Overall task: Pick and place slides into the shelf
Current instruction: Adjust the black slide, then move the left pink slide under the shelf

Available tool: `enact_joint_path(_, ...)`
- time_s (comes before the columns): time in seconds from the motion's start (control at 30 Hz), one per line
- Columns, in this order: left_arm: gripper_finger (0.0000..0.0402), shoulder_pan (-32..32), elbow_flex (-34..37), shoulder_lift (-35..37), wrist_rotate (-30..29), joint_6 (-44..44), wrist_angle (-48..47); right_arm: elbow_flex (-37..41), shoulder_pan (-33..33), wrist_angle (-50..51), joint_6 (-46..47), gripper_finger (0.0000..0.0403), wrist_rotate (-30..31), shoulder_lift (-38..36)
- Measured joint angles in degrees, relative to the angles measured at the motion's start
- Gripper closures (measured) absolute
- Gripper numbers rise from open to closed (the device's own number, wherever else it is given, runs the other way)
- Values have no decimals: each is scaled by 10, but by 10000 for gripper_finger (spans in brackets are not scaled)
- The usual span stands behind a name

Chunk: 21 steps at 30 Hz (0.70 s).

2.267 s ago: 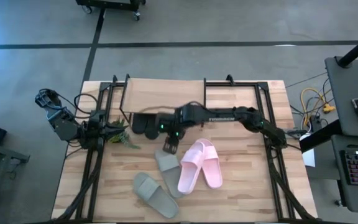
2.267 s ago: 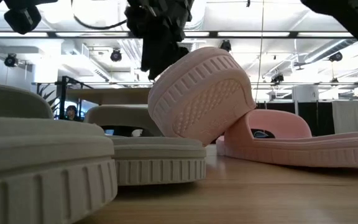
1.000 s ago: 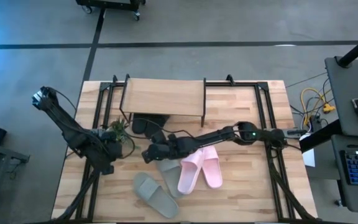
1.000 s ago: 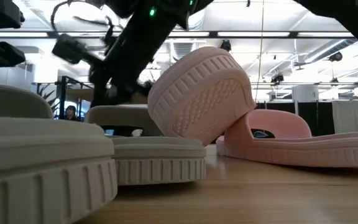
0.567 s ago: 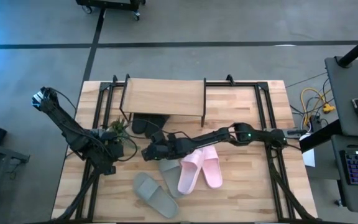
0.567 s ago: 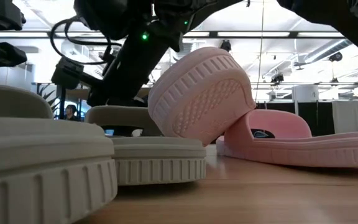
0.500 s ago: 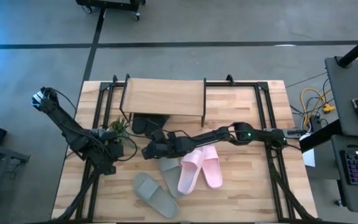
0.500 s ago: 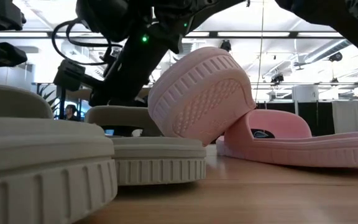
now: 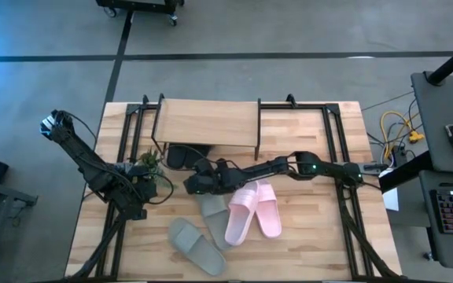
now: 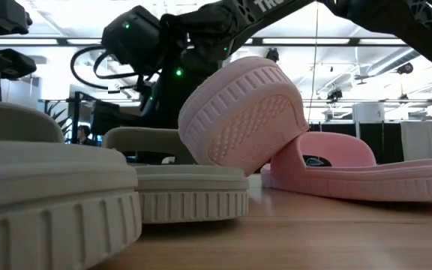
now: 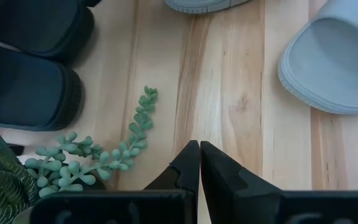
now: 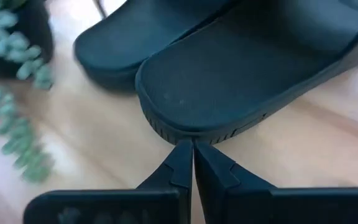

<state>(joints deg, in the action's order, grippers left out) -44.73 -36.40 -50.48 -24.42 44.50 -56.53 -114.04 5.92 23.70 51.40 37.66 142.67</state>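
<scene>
The shelf (image 9: 207, 122) stands at the far middle of the table. Two black slides (image 9: 181, 156) lie side by side on the table, partly under the shelf's near edge. Two grey-green slides (image 9: 211, 208) (image 9: 197, 245) lie flat nearer the front. One pink slide (image 10: 242, 112) is tipped up and leans on the other (image 10: 366, 172). My right gripper (image 12: 192, 149) is shut, low, with its tips at the end of one black slide (image 12: 241, 81). My left gripper (image 11: 199, 152) is shut over bare wood at the left, beside a plant. My right gripper's shut fingertips stand right at the ribbed sole rim (image 12: 191, 132) at the end of the nearer black slide, coming slanting down from the table's right. I cannot tell whether they touch it. The slide lies flat on the table.
A small potted plant with trailing stems (image 9: 149, 165) stands left of the black slides, between my two grippers. Black frame rails (image 9: 124, 149) run along both sides of the table. There is bare wood at the front right (image 9: 313, 244).
My right gripper has sunk toward the table and moved toward the far edge, up to the black slides, with its wrist rolling; it has closed. No slide has moved.
</scene>
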Motion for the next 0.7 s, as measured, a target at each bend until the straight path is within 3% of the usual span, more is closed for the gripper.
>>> enact_joint_path(0.3, 402, 0, 0, 0, 0, 0, 0, -25, -4, 53, 0, 394, -1, -1)
enact_joint_path(0.5, 402, 0, 0, 0, -1, 1, 1, -65, 42, 160, 43, 394, -51, -3)
enact_joint_path(0.7, 402, 0, 0, 4, -14, 1, 26, -145, 70, 344, 129, 392, -19, -6)
